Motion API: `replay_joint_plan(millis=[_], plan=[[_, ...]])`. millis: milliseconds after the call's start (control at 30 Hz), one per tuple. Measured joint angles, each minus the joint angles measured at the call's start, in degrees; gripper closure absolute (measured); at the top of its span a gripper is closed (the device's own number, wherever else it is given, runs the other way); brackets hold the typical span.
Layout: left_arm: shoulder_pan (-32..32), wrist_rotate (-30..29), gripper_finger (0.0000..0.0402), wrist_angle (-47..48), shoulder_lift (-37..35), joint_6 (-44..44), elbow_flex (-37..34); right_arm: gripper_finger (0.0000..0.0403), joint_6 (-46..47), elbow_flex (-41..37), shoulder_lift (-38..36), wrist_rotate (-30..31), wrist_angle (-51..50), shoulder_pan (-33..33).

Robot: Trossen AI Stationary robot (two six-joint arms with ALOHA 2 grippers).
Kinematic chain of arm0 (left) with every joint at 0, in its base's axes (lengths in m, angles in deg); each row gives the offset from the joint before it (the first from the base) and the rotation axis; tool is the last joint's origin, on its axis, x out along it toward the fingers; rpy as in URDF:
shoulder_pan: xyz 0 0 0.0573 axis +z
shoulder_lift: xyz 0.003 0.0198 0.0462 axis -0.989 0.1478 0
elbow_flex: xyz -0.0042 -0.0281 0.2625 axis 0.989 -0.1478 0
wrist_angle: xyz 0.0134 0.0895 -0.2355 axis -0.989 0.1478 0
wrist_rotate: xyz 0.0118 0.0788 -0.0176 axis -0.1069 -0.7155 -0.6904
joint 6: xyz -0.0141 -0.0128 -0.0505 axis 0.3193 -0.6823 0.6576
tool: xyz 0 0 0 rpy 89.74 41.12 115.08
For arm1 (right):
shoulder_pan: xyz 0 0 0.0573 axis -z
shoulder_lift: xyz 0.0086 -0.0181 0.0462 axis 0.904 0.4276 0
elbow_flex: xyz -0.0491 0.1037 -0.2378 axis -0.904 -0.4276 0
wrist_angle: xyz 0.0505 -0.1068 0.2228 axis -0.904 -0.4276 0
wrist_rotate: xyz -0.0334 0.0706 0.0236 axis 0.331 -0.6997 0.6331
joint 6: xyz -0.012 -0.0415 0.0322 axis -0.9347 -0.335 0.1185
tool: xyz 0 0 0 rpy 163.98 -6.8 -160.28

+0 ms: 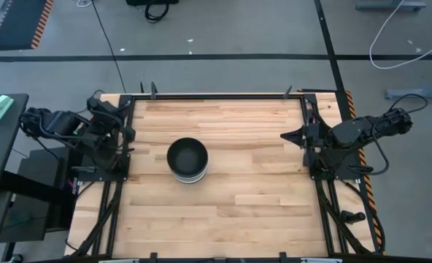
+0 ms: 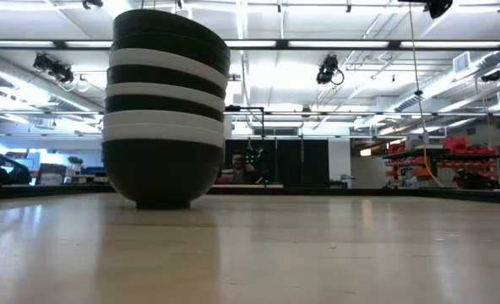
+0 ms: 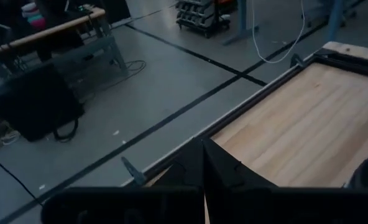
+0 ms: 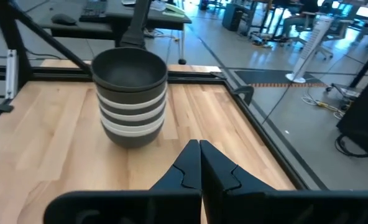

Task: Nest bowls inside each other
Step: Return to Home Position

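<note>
Homing the arms is the step now, I judge: bowls [image 1: 187,161] stand as one nested stack, black on top, ctr of table [image 1: 252,212]. Left gripper [image 3: 204,163] at left edge, right gripper [image 4: 200,158] at right edge, both pressed together, empty. Next: just settle, no more picks.

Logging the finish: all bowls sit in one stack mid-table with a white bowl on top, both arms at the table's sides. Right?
Not quite: the top bowl is black, not white, as the right wrist view shows. The rest holds: one stack mid-table, left gripper and right gripper at either side of the table.
</note>
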Motion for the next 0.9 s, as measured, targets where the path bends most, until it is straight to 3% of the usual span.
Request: replay_joint_plan(millis=[233,400,667,900], plan=[[-4.36,0.13,0.0401,-11.28,-6.82,-4.97,-10.15,0.0403,1.91,-1.16,-0.54,1.43,0.00,0.00],[-8.67,0.13,0.0401,-20.45,-11.19,-11.92,-13.63,0.0403,3.36,-5.44,-3.47,2.59,2.19,0.00],[-10.83,-0.14,0.0401,-27.45,-17.04,-13.91,-20.32,0.0403,2.88,-10.16,-10.10,2.65,6.50,-0.02],[-10.81,3.58,0.0401,-43.34,-19.19,-30.47,-24.00,0.0403,0.16,-10.16,-11.56,-5.29,6.99,-0.02]])
